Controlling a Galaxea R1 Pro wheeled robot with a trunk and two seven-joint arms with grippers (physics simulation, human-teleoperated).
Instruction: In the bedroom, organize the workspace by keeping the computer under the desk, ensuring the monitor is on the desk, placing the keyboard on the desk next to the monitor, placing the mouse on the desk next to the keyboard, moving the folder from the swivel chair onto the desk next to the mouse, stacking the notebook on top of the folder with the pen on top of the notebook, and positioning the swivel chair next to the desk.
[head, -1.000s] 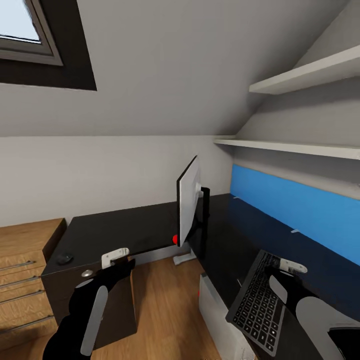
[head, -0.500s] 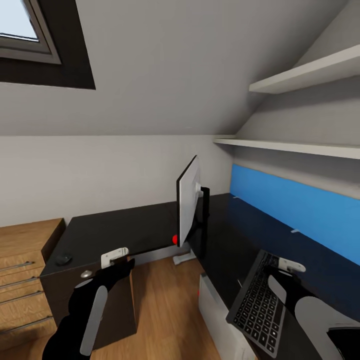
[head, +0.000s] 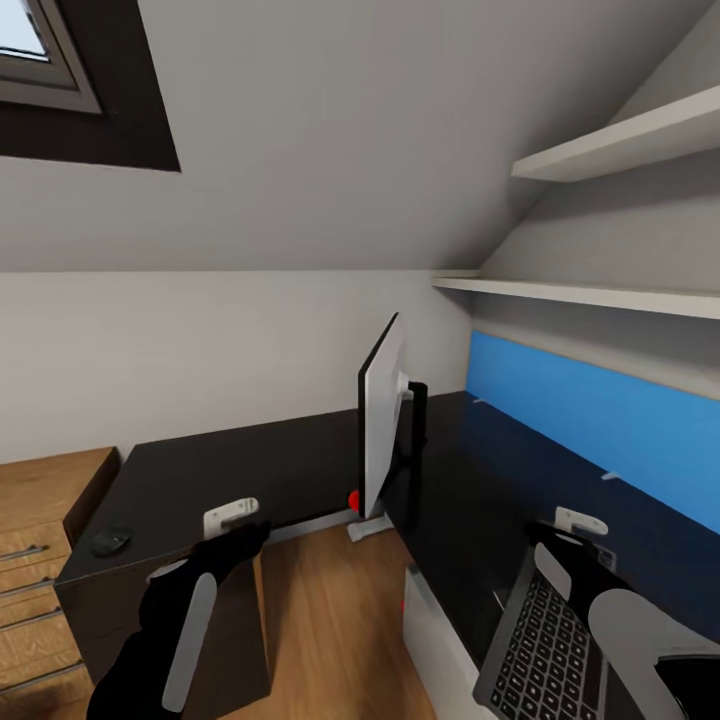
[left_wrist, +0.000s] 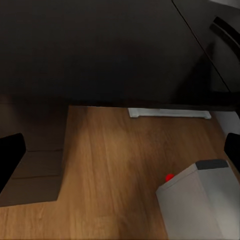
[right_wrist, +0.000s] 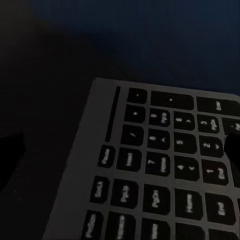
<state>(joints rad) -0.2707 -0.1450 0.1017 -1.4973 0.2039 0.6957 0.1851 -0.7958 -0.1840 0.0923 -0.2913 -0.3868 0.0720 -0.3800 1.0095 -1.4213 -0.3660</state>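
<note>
On the black counter (head: 300, 470), right tool (head: 580, 535) open above keyboard (head: 545, 655), now nearer the robot vs. 1 s ago; view panned too; monitor (head: 380, 415) upright; mouse (head: 110, 541) far left; left tool (head: 232, 520) released, empty; keyboard not yet beside monitor.

A skylight window (head: 35, 55) sits in the sloped ceiling. Two white shelves (head: 610, 145) run along the wall, one above the other. A light wooden drawer unit (head: 40, 520) with bar handles stands on the wood floor (head: 320, 620).
</note>
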